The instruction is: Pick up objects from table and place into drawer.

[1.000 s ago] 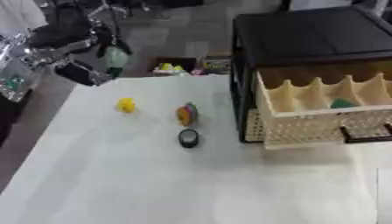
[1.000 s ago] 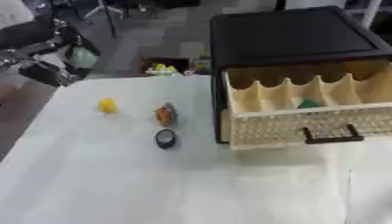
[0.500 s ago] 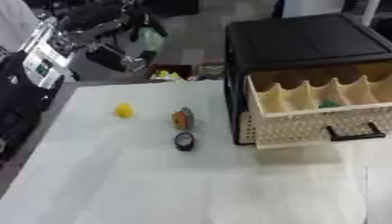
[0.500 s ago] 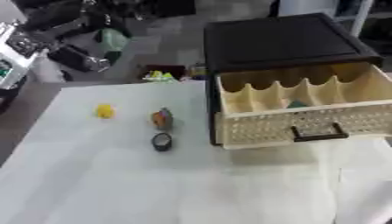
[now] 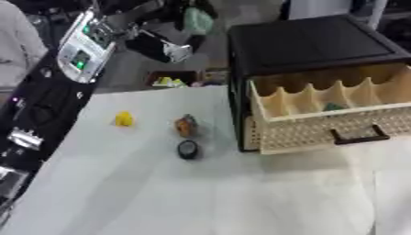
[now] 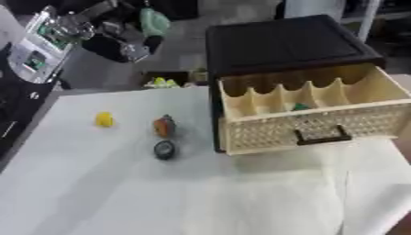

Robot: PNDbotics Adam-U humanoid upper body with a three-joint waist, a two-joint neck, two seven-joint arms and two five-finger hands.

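While the drawer stands pulled out, items read L to R:

1. Left arm (image 5: 80, 50): black w/ silver panel and green lights, comes in from upper-left corner, raised above far table edge.
2. Left hand (image 5: 164, 43): up top, off the table; fingers curled round a pale green thing (image 5: 195, 20). What the thing is: can't tell.
3. Table (image 5: 201, 197): white cloth cover, mostly bare in near half.
4. Yellow toy (image 5: 124, 119): small, on table left of centre, well apart from cabinet.
5. Orange object (image 5: 186, 126): small, brownish-orange, right of yellow toy, near cabinet's left side.
6. Black round object (image 5: 188, 149): dark disc, just in front of orange object, not touching it.
7. Box (image 5: 180, 80): on floor beyond far table edge, yellow-green bits inside.
8. Cabinet (image 5: 313, 43): black, on table's right side.
9. Drawer (image 5: 321, 131): cream, lattice front, dark handle (image 5: 359, 137); dividers make a row of compartments.
10. Green item (image 5: 334, 107): lies in the middle compartment.
11. Right hand: not seen in either view.
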